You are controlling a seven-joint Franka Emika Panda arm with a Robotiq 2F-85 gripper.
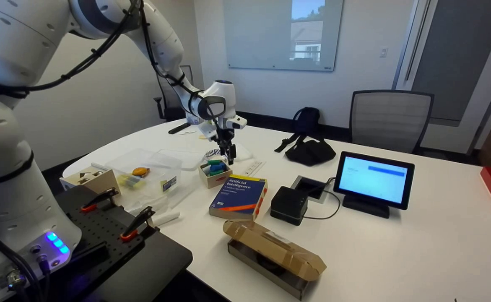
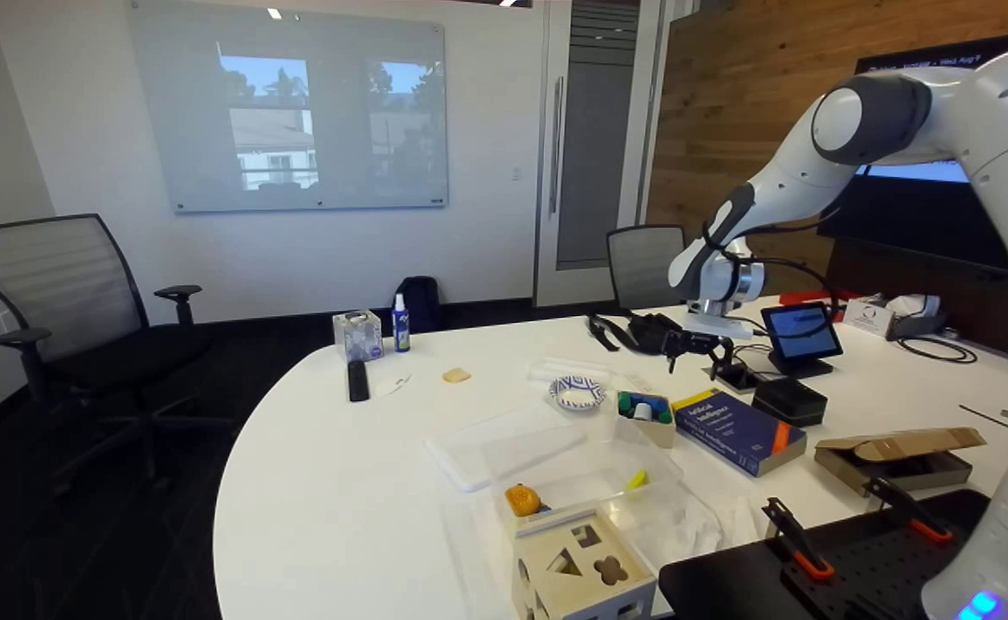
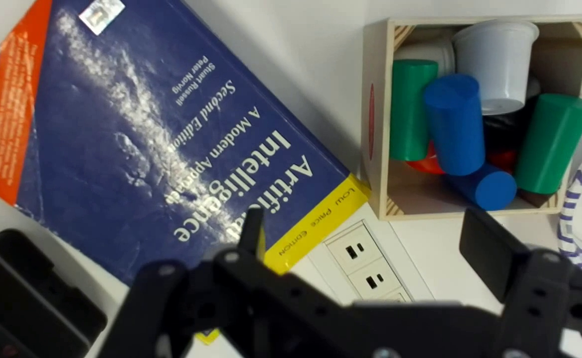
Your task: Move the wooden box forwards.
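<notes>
White table (image 1: 396, 256) stretching out. Wooden box (image 3: 376, 181), holding blue and green cylinders (image 3: 455, 129), sitting just beside blue book (image 3: 146, 124). We're hovering near, gripper (image 3: 365, 233) spread wide, gripping nothing. We're judging approach in hand; next move probably calling for aligning over box, lowering.

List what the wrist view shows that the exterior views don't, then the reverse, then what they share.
Only the wrist view: a red item and a black item low in the wooden box, and legible author names on the blue book.

Only the exterior views: a lit tabletop screen, a brown cardboard box and a box with shaped holes.

Both: the wooden box, its green cylinders and blue cylinders, the book, the patterned bowl and the open jaws.
</notes>
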